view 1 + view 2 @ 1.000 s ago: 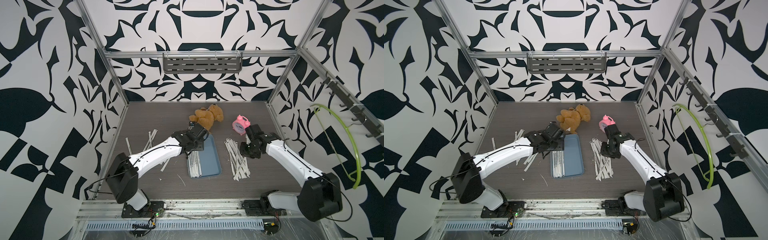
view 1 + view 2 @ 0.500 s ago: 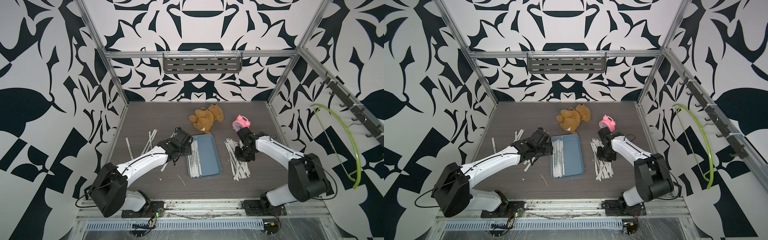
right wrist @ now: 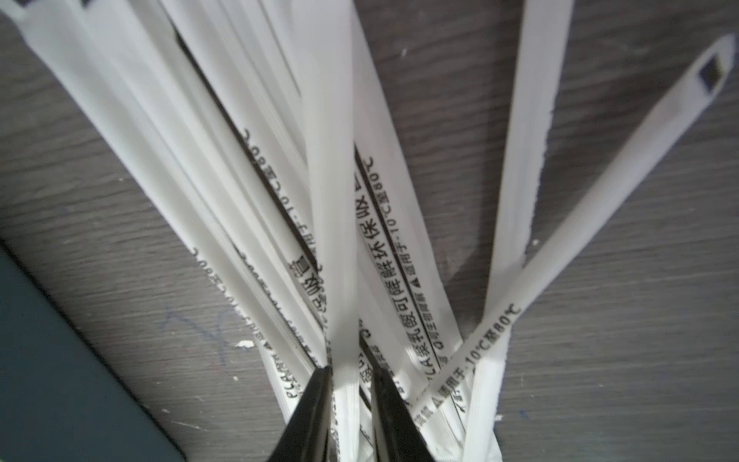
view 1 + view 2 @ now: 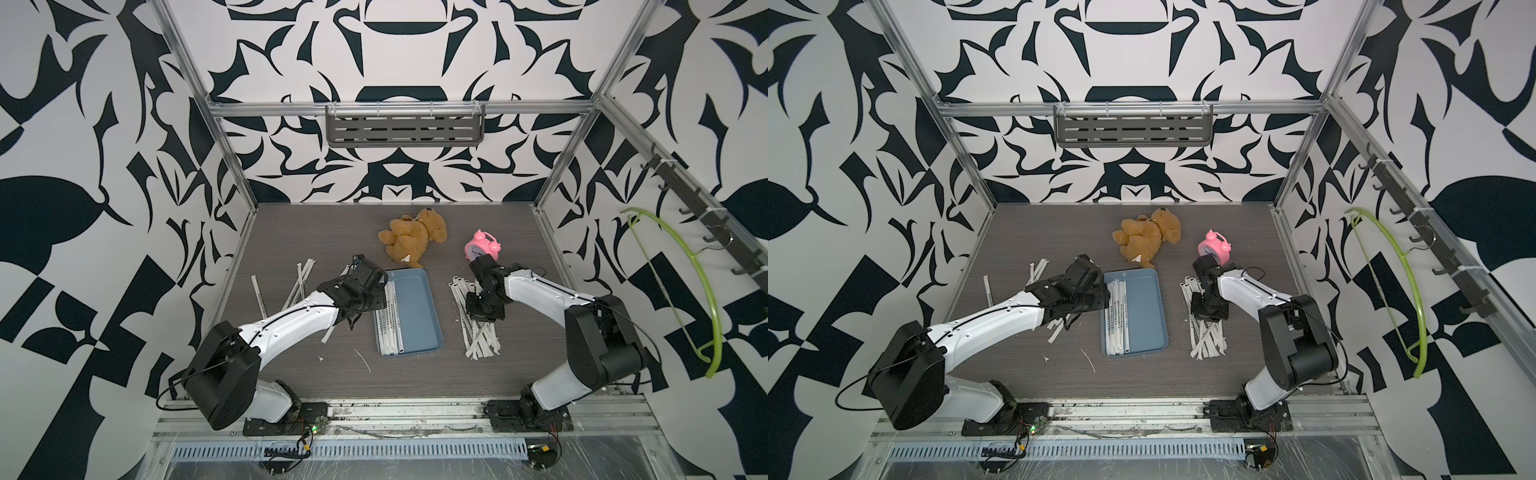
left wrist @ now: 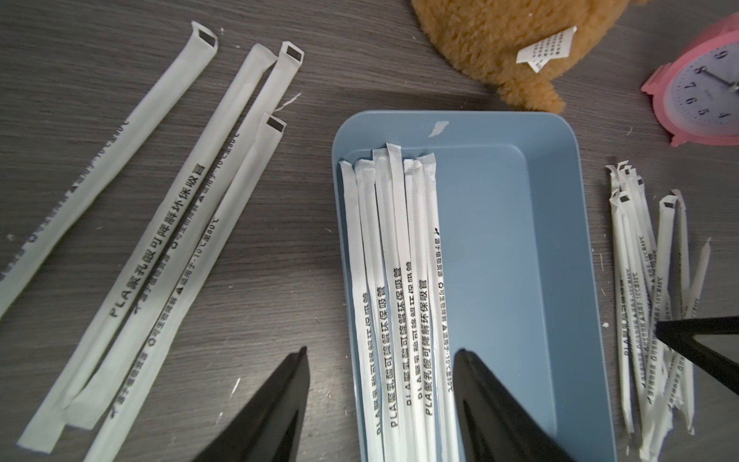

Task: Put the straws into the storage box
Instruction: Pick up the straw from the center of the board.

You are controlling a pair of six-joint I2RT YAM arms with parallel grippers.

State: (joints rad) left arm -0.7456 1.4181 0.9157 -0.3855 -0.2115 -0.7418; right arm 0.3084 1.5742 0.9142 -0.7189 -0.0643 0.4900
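Right end effector [image 3: 347,378]: open narrowly around one piled straw [image 3: 334,200].
Left end effector [image 5: 382,356]: held wide, empty.
Next: single straw to be lifted into box [image 5: 520,260].

Twin robot arms in glossy white shells, the left arm [image 4: 291,322] and the right arm [image 4: 536,291], carry bulky black joint housings [image 4: 224,374] above black base plates [image 4: 284,424]. Thin black cables [image 4: 158,399] loop at the shoulders, and small dark screws [image 4: 271,331] dot the shells. Black tapered fingers [image 5: 276,404] tip each.
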